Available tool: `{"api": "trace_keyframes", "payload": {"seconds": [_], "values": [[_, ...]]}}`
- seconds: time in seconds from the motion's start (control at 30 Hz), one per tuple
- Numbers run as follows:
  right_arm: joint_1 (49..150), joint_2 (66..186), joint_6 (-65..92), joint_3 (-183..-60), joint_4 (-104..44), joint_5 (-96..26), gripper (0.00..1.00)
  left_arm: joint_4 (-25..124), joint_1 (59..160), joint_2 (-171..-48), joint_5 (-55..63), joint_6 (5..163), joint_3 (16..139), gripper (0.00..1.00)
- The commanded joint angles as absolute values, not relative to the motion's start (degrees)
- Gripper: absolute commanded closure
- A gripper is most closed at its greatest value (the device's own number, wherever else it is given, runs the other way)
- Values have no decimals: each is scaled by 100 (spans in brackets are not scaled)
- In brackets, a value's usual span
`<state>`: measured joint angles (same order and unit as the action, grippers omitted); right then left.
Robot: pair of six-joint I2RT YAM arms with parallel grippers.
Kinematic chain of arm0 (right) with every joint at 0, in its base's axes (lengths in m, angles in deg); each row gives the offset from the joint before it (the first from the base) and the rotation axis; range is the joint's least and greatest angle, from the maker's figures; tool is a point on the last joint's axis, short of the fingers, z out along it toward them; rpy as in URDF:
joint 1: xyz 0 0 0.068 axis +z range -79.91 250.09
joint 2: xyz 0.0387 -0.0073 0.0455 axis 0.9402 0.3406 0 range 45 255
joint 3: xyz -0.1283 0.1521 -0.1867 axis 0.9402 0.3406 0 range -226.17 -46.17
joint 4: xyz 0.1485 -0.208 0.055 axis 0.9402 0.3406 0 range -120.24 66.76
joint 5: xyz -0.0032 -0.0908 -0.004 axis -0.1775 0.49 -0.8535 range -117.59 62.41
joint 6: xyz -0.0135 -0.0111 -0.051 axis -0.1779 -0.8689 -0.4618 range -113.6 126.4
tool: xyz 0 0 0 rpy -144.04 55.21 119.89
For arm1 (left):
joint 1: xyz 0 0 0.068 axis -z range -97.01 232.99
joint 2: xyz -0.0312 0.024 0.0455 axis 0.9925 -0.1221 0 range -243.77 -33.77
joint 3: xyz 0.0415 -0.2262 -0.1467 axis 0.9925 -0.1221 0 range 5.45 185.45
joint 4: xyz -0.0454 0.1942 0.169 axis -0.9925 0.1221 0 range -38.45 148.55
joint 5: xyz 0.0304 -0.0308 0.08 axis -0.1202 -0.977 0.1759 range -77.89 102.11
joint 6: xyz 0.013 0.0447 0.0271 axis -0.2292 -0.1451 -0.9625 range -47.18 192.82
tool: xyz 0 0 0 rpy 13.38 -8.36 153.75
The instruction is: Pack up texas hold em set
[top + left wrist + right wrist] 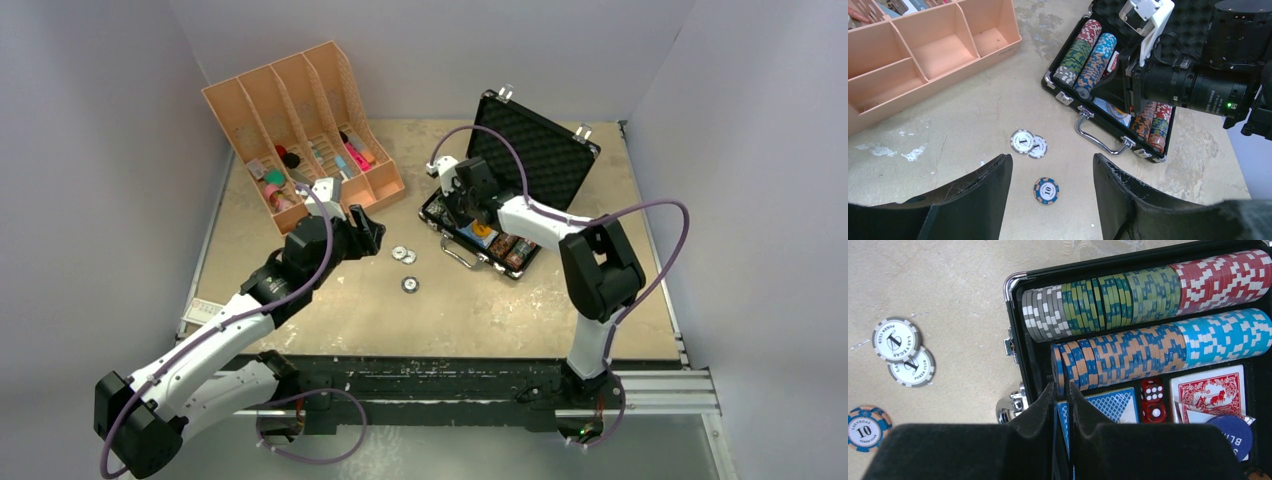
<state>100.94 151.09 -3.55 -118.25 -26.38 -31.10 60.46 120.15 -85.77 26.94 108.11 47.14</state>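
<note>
Right gripper [1062, 390] over open black briefcase [541, 150]; chips [1148, 345] striped.

Three loose chips [403, 255] beside briefcase [540, 150] (lid up)

Illumination is bright, even and diffuse from overhead. Shadows on the table [480, 320] are soft; all three views are in focus.

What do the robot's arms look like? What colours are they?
Both arms are white tubes joined by chunky black round joints: left arm, right arm. A thin purple cable loops along each one. The jaws are two black wedge-shaped pieces, a bit scuffed. One black joint shows tiny white print and a little green light.
</note>
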Motion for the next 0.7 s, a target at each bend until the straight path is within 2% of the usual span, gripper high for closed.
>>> {"api": "trace_keyframes", "payload": {"seconds": [0.0,0.1,0.33,0.53,0.67], "values": [[10129,15055,-344,-12111,-2910,-2867,83,5902,12001,-8511,2758,10701,4858,40],[10132,15078,-250,-12164,-2855,-2792,78,5902,12001,-8520,2749,10699,4860,40],[10130,14728,173,-12270,-2595,-2757,75,5932,12001,-8503,2801,10726,4860,40],[10307,14270,969,-12300,-2147,-2758,61,6133,12000,-8422,3346,10945,4893,39],[11038,14238,1169,-12248,-1836,-2240,50,6345,11999,-8338,3850,11149,4946,35]]}}
